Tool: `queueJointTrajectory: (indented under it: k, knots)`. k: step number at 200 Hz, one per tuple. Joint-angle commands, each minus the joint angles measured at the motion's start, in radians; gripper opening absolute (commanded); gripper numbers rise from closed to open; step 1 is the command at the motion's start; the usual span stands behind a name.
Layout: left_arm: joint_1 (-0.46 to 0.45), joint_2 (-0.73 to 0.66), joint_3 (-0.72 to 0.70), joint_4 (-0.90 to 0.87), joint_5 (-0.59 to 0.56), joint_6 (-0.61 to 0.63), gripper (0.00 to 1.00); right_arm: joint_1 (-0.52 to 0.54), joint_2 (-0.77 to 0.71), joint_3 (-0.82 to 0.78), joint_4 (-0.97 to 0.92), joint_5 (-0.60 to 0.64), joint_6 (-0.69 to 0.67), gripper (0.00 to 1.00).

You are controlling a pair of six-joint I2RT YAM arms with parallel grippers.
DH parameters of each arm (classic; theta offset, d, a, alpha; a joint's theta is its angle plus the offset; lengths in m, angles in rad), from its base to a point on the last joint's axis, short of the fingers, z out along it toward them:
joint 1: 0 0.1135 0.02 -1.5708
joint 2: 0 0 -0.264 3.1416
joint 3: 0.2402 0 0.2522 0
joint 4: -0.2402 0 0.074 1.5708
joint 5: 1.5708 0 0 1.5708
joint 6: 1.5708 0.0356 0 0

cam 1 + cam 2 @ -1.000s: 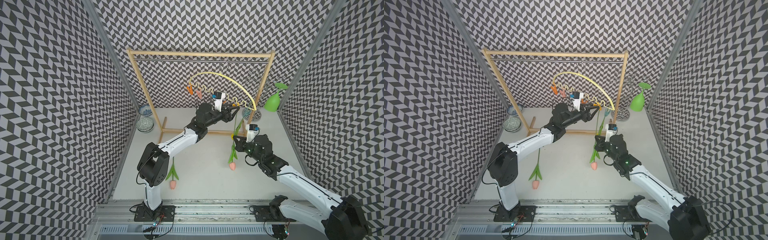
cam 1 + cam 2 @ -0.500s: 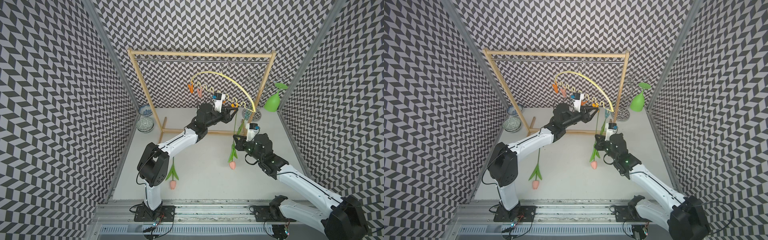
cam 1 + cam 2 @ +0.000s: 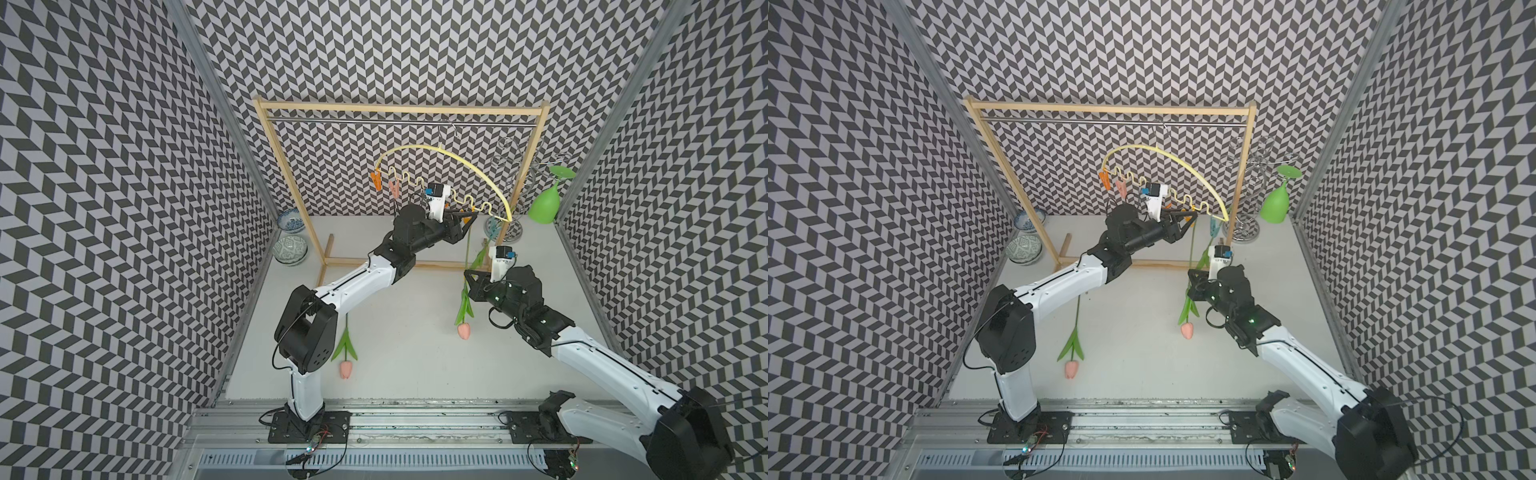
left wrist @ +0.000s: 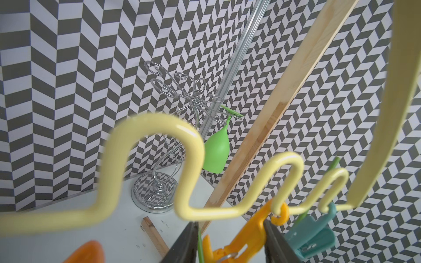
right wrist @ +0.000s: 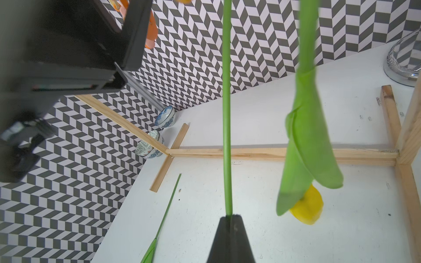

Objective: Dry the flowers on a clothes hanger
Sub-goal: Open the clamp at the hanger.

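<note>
Both top views look steeply down from the front and share almost the whole scene. The left wrist camera peers closely past the left gripper point(image 4: 230, 239) at the yellow-orange clothespin point(image 4: 248, 230) and clothes hanger point(image 4: 193, 145) just ahead. The right wrist camera looks past the right gripper point(image 5: 231, 218) along the tulip stem point(image 5: 227, 113).

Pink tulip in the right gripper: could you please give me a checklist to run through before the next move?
1. Right gripper shut on the pink artificial tulip by its green stem: ok.
2. Left gripper closed around the yellow-orange plastic clothespin: ok.
3. Green stem seated between that clothespin's jaws: cannot tell.
4. Pale yellow arc-shaped hanger hooked on the metal rod: ok.
5. Yellow tulip hanging from the teal clothespin: ok.
</note>
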Motion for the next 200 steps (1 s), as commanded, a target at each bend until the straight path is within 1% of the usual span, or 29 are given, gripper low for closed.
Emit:
queueJointTrajectory:
  k: [1, 36, 63, 88, 107, 127, 166, 200]
  knots:
    - [-0.011, -0.002, 0.052, -0.025, -0.016, 0.000, 0.50, -0.007, 0.009, 0.033, 0.023, -0.014, -0.009, 0.00]
    - [-0.016, 0.012, 0.086, -0.076, -0.034, 0.007, 0.64, -0.006, 0.015, 0.032, 0.022, -0.016, -0.008, 0.00]
    - [-0.025, 0.019, 0.108, -0.110, -0.049, 0.018, 0.66, -0.006, 0.016, 0.032, 0.019, -0.017, -0.005, 0.00]
    - [-0.033, 0.024, 0.119, -0.147, -0.061, 0.029, 0.69, -0.007, 0.018, 0.034, 0.016, -0.003, -0.002, 0.00]
    - [-0.035, 0.027, 0.121, -0.174, -0.082, 0.027, 0.74, -0.006, 0.019, 0.029, 0.012, 0.013, 0.004, 0.00]
    - [-0.037, 0.033, 0.122, -0.202, -0.106, 0.012, 0.73, -0.006, 0.020, 0.023, 0.015, 0.020, 0.010, 0.00]
    - [-0.037, 0.026, 0.112, -0.195, -0.133, -0.015, 0.60, -0.006, 0.021, 0.027, 0.006, 0.015, 0.007, 0.00]
    - [-0.043, 0.019, 0.136, -0.224, -0.165, -0.022, 0.60, -0.007, 0.028, 0.025, 0.010, 0.013, 0.006, 0.00]
